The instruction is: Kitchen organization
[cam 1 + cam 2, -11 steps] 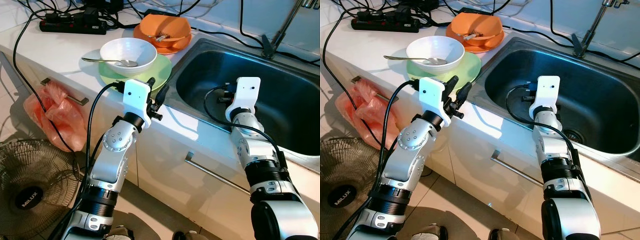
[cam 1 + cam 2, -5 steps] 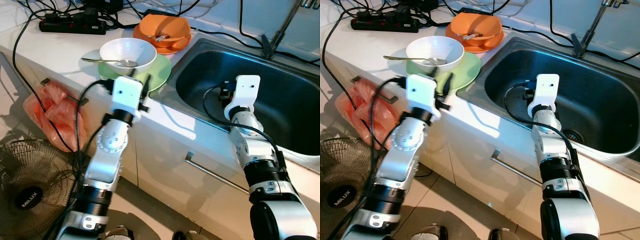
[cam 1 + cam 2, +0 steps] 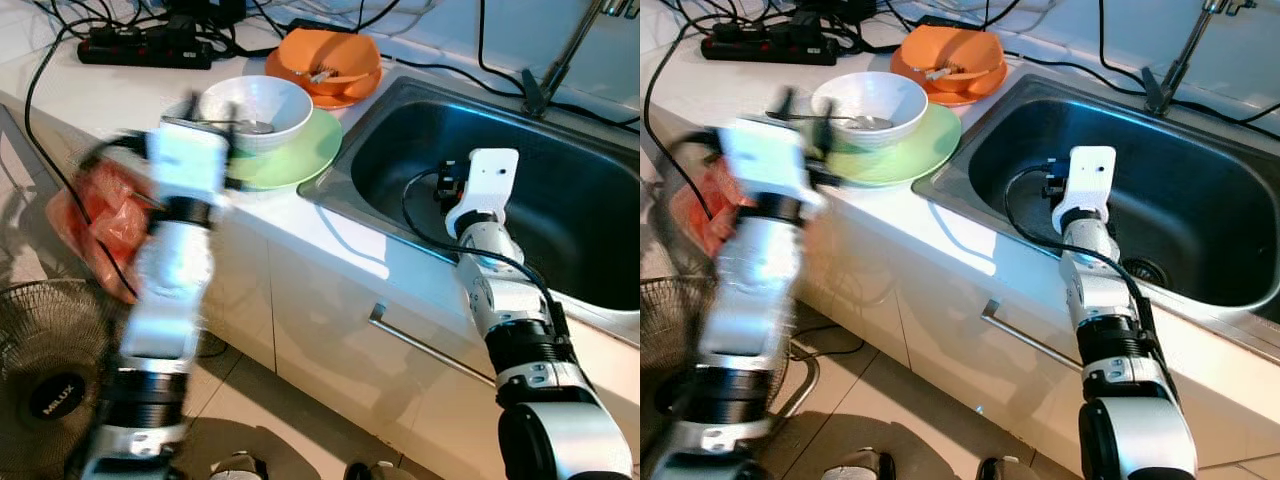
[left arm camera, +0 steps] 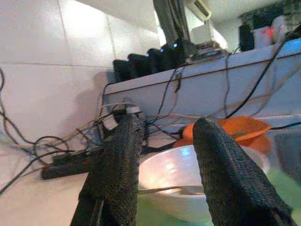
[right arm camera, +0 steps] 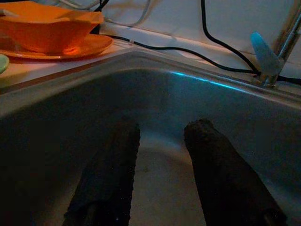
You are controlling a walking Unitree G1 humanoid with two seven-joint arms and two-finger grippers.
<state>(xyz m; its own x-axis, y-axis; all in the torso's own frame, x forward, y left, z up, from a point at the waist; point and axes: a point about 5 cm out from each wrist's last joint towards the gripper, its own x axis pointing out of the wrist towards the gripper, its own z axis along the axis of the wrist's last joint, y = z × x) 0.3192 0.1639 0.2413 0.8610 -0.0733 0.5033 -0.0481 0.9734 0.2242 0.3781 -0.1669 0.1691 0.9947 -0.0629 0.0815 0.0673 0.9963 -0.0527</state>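
Observation:
A white bowl with a metal spoon in it sits on a green plate on the counter. Behind it an orange bowl rests on an orange plate. My left arm is blurred at the counter's front edge, just left of the white bowl. In the left wrist view my left gripper is open, with the white bowl close beyond its fingers. My right gripper is open and empty, over the steel sink at about rim height.
A black power strip and several cables lie at the back of the counter. A red plastic bag hangs on a drawer handle. A floor fan stands at lower left. The faucet rises behind the sink.
My left arm has swung left, from in front of the green plate's right edge to the left of the white bowl. The right arm has barely moved.

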